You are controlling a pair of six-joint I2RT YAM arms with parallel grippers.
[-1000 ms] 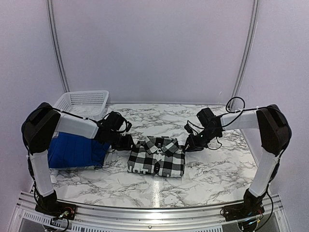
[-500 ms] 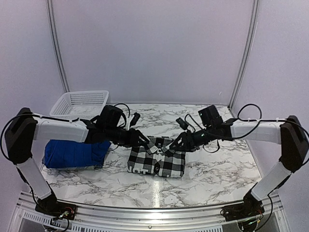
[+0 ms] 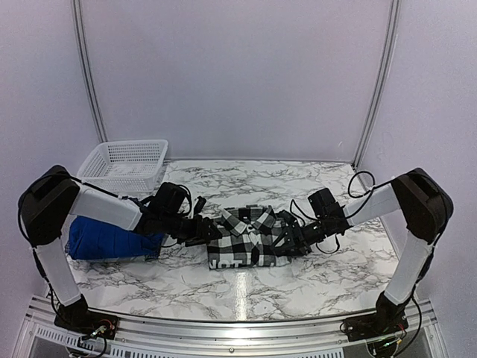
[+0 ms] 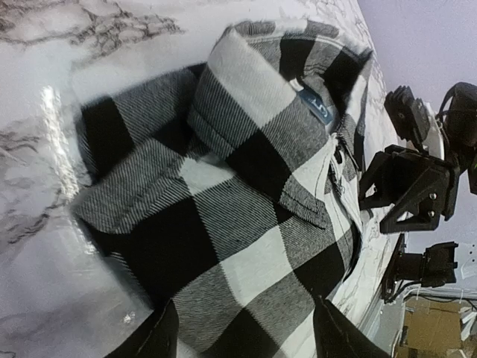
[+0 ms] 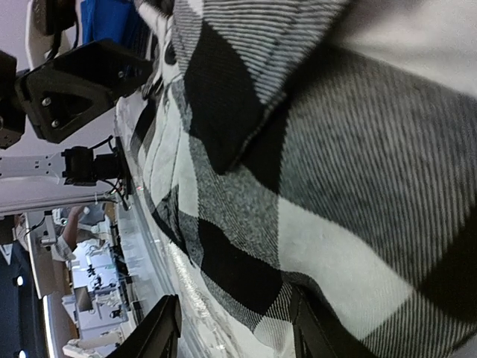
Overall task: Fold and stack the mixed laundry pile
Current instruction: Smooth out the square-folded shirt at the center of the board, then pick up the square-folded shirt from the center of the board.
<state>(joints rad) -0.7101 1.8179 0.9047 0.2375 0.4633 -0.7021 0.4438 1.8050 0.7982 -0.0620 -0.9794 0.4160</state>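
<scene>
Left end effector (image 4: 243, 322) straddles the flannel shirt (image 4: 223, 186).

The black-and-white buffalo-check flannel shirt (image 3: 246, 237) lies in the middle of the marble table (image 3: 320, 283), folded into a compact block with its front up and its collar toward the far side. The collar is spread open, and the left wrist view shows a small blue label (image 4: 316, 110) inside it. The cloth is a soft brushed twill in large black, white and grey squares. Its left and right edges look slightly bunched and lifted rather than flat. The royal-blue shirt (image 3: 104, 240) rests well to the left, near the table's left edge, as a thick folded bundle, apart from the flannel and partly hidden.
</scene>
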